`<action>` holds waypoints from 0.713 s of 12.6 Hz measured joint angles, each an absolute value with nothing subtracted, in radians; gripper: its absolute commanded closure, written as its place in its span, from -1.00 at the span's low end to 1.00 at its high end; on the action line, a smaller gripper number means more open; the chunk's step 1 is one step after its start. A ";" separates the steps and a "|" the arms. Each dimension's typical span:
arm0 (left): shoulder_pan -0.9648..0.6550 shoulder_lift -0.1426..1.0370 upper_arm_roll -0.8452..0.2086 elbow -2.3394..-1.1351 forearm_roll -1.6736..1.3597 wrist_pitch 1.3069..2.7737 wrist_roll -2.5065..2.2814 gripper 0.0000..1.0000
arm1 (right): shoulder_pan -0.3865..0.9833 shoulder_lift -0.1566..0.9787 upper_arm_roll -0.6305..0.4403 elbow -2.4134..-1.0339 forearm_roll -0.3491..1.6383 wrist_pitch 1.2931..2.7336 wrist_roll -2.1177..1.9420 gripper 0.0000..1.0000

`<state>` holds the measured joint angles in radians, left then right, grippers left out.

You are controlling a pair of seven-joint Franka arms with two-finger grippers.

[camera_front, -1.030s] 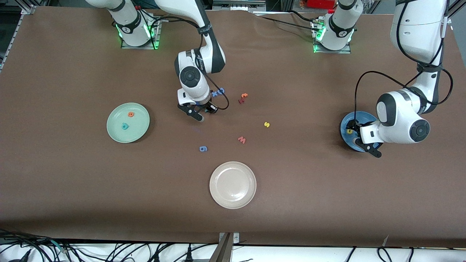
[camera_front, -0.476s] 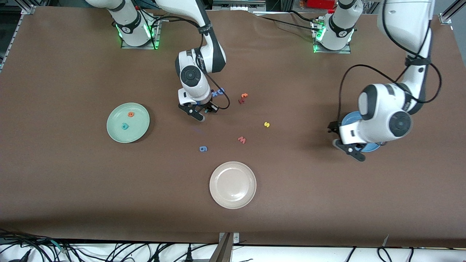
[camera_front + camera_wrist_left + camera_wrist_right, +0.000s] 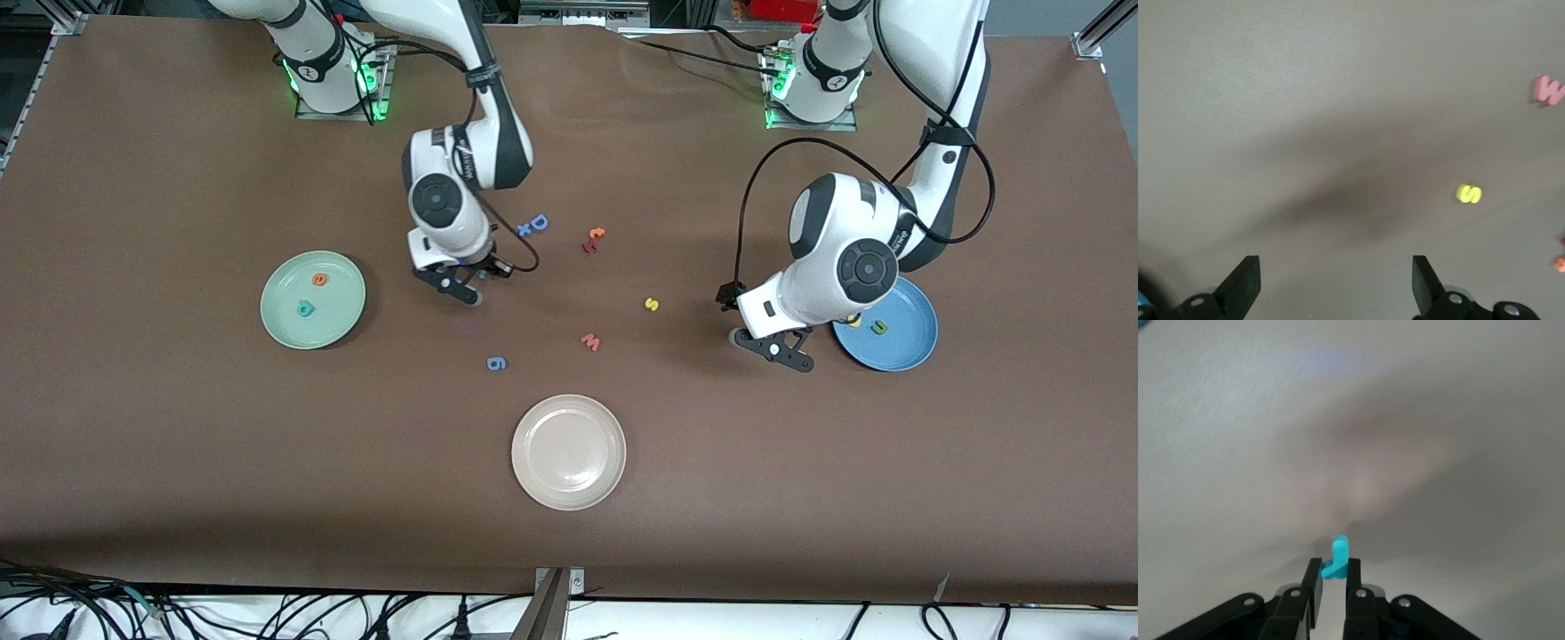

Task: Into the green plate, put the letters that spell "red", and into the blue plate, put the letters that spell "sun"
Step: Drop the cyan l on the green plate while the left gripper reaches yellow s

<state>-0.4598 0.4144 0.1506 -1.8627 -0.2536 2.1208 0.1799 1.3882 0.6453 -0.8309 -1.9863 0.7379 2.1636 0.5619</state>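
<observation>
My right gripper (image 3: 461,286) hangs above the table between the green plate (image 3: 346,311) and the scattered letters. It is shut on a teal r (image 3: 1338,557), pinched between its fingertips. An orange e (image 3: 318,279) and a teal d (image 3: 305,308) lie in the green plate. My left gripper (image 3: 771,348) is open and empty over the table beside the blue plate (image 3: 911,342), between that plate and the yellow s (image 3: 652,304). The s (image 3: 1468,193) also shows in the left wrist view. A yellow u (image 3: 854,320) and an olive n (image 3: 879,327) lie in the blue plate.
A beige-white plate (image 3: 569,484) sits nearest the front camera. Loose letters lie mid-table: a red w (image 3: 590,341), a blue 6-shaped piece (image 3: 497,363), a blue D (image 3: 539,221) beside a small blue x (image 3: 524,229), and an orange t (image 3: 597,234) against a dark red letter.
The left gripper opened, left the blue plate and swung toward the yellow s. The right gripper closed on the teal r and moved with it toward the green plate.
</observation>
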 measured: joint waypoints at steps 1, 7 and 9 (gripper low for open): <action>-0.460 0.412 0.147 -1.863 -0.254 2.120 0.170 -1.00 | 1.388 0.639 -0.883 -1.986 0.738 2.095 0.487 0.82; -0.456 0.411 0.147 -1.867 -0.254 2.118 0.164 -1.00 | 1.342 0.633 -1.180 -2.000 0.737 1.774 -0.059 0.82; -0.460 0.387 0.140 -1.890 -0.253 2.133 0.162 -1.00 | 1.258 0.644 -1.186 -2.008 0.737 1.769 -0.214 0.82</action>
<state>-0.4599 0.3872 0.1405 -1.8904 -0.2535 2.1328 0.1622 1.2582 0.6442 -1.1860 -2.0084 0.7367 1.7685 -0.2142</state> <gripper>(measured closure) 0.000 0.819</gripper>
